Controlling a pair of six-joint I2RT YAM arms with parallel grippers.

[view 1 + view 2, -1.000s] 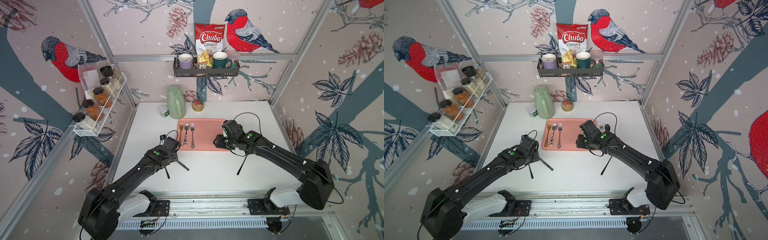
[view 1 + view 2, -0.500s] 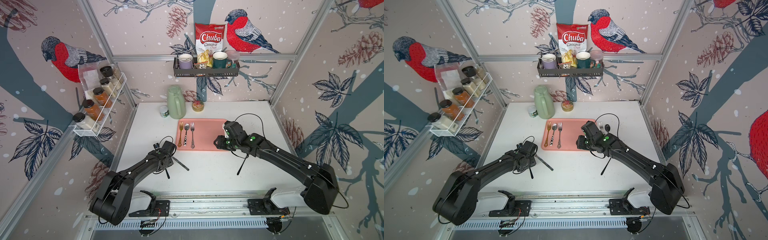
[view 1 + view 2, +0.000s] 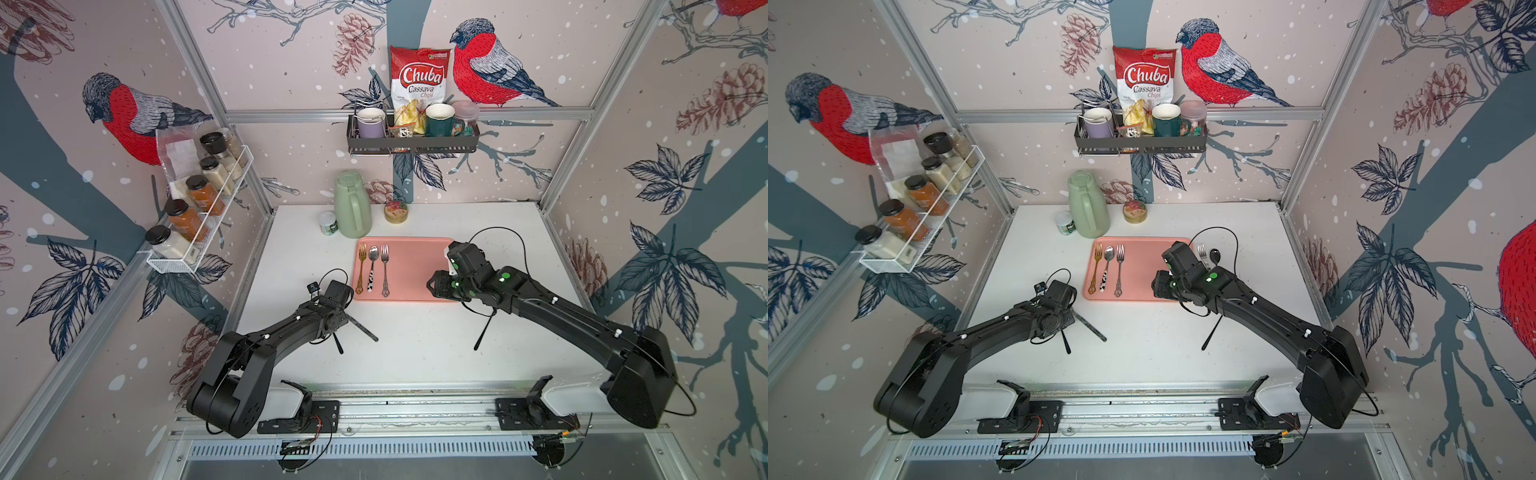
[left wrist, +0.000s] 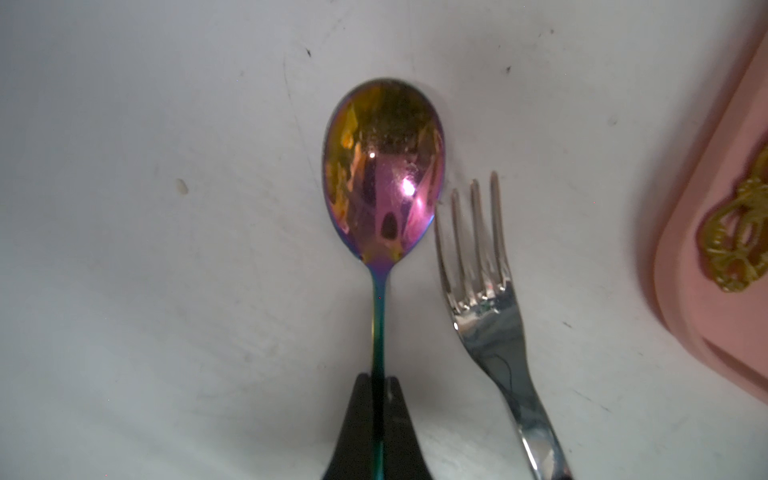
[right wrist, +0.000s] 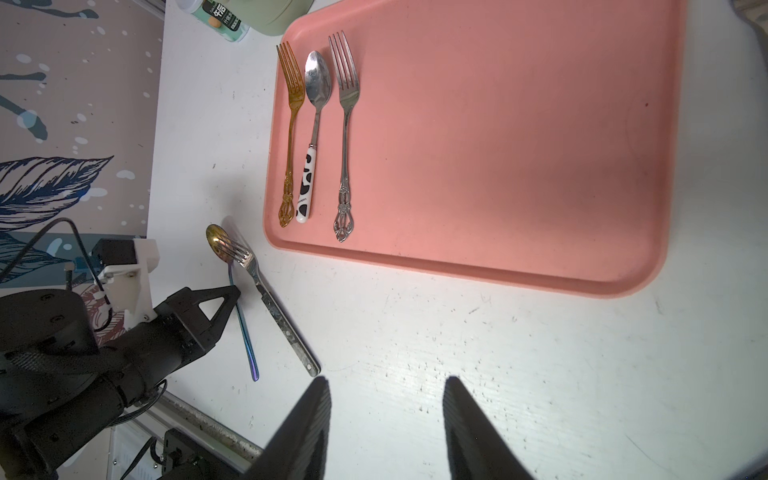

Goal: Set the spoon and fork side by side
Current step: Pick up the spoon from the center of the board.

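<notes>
**A:** Spoon?

**B:** Iridescent spoon [image 4: 384, 174], flat on the white table [image 3: 415, 353], off the pink tray [image 5: 498, 145] at the corner nearest the left arm. Left fingers [image 4: 357, 424] clenched on its thin neck. Fork [image 4: 486, 299] just beside it, tines by the bowl, handles splaying apart. Touching or not, can't tell.

**A:** Other arm?

**B:** Right fingers [image 5: 303, 432] spread apart, holding nothing, above bare table by the tray's front edge.

**A:** Room?

**B:** Bird-print walls. Spice rack [image 3: 178, 261] on the left wall, black shelf [image 3: 411, 145] at the back, green jug [image 3: 353, 208] behind the tray.

**A:** Hidden?

**B:** In both top views the left arm covers bowl and tines, so only the two handles show. In a top view, a second fork [image 3: 1202, 251] peeks out behind the right arm, mostly covered.
</notes>
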